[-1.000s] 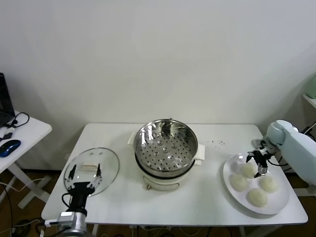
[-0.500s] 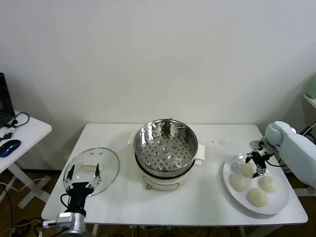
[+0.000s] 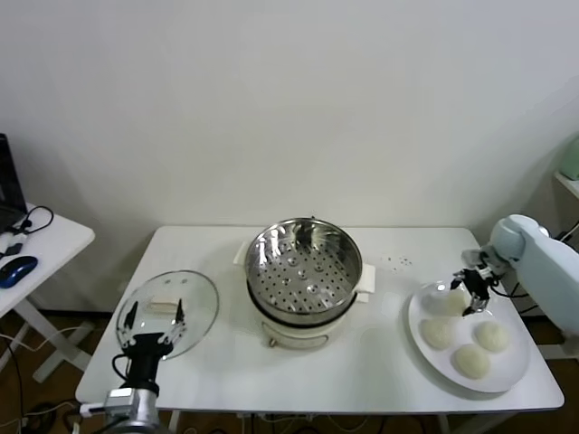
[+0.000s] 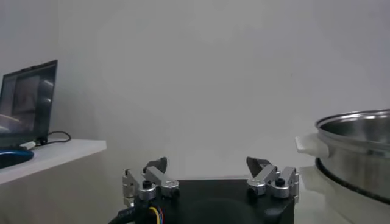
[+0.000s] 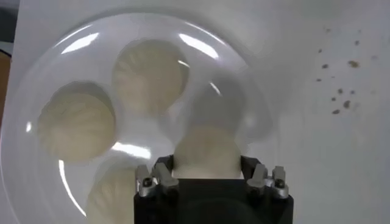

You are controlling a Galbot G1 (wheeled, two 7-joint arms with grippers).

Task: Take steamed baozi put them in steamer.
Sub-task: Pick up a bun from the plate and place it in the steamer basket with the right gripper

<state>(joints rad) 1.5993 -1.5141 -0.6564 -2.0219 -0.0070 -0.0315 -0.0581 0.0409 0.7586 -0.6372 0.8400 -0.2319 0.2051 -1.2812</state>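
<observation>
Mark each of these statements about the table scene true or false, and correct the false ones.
1. The steamer already holds one bun. False: its perforated tray is bare.
2. The right gripper is shut on a steamed baozi over the white plate. True.
3. Three other buns lie on that plate. True.
4. The glass lid sits on top of the steamer. False: it lies flat on the table to the steamer's left.
5. The left gripper is shut on the lid. False: it hovers open near the lid, holding nothing.
</observation>
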